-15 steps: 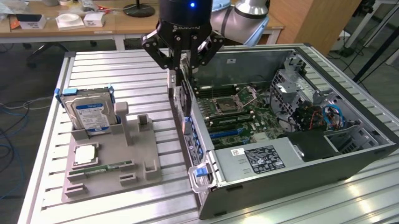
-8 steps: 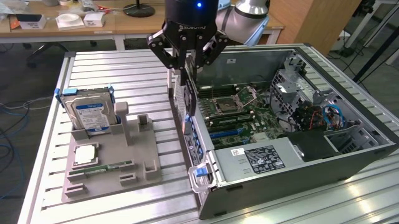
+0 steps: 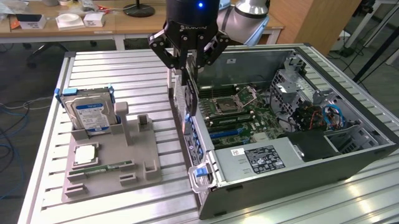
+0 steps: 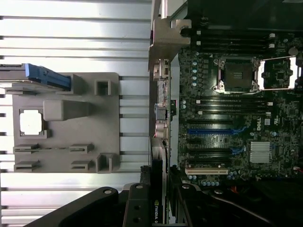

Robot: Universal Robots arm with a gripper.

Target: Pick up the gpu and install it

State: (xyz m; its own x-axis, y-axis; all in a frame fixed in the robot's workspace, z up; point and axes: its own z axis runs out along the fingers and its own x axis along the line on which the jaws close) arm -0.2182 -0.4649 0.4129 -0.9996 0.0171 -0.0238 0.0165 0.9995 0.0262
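Note:
The gpu [image 3: 190, 95] hangs on edge, a thin dark card with a silver bracket along one side. My gripper [image 3: 188, 65] is shut on its top edge. It is in the air over the rear wall of the open computer case [image 3: 349, 158], on the case's exterior-view left. In the wrist view I look down the edge of the gpu [image 4: 156, 210], pinched in my gripper [image 4: 158, 198]. The motherboard [image 4: 236, 118] lies beside it, with a blue expansion slot [image 4: 210, 131] and an open CPU socket [image 4: 236, 73].
A grey parts tray [image 3: 106, 158] lies on the slatted metal table [image 3: 124, 70]. It holds an upright hard drive [image 3: 90, 112], a CPU chip [image 3: 84, 154] and a RAM stick [image 3: 103, 168]. The power supply [image 3: 262, 158] fills the case's near corner.

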